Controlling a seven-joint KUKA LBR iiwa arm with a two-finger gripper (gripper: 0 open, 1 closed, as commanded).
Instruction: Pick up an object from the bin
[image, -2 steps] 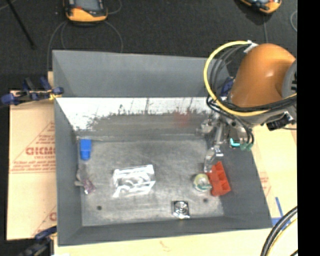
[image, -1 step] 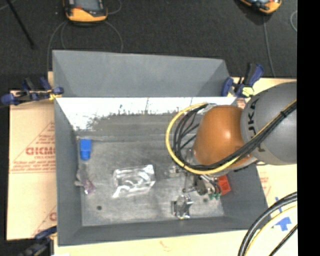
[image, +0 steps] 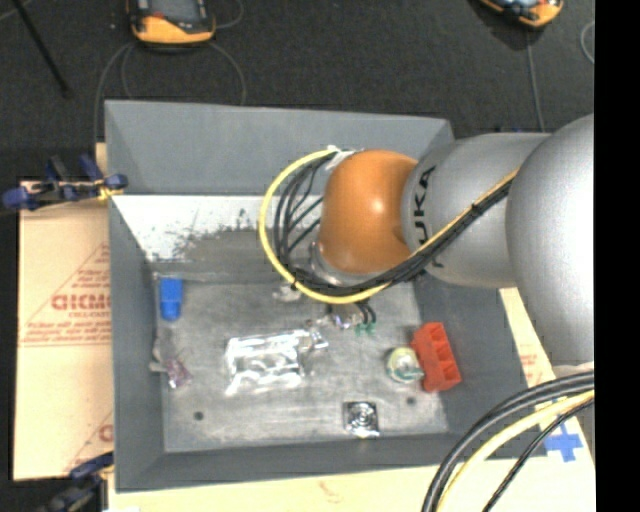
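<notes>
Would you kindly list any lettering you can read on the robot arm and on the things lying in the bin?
"UKA": black letters on the grey arm link, running up its side next to the orange cover; the start of the word is hidden.
Red block, blue piece, clear wrapper, silver piece: no readable marking; any print is too small to tell.

Silver arm (image: 520, 215), orange wrist cover (image: 365, 210), yellow and black cables (image: 268, 215)
</notes>
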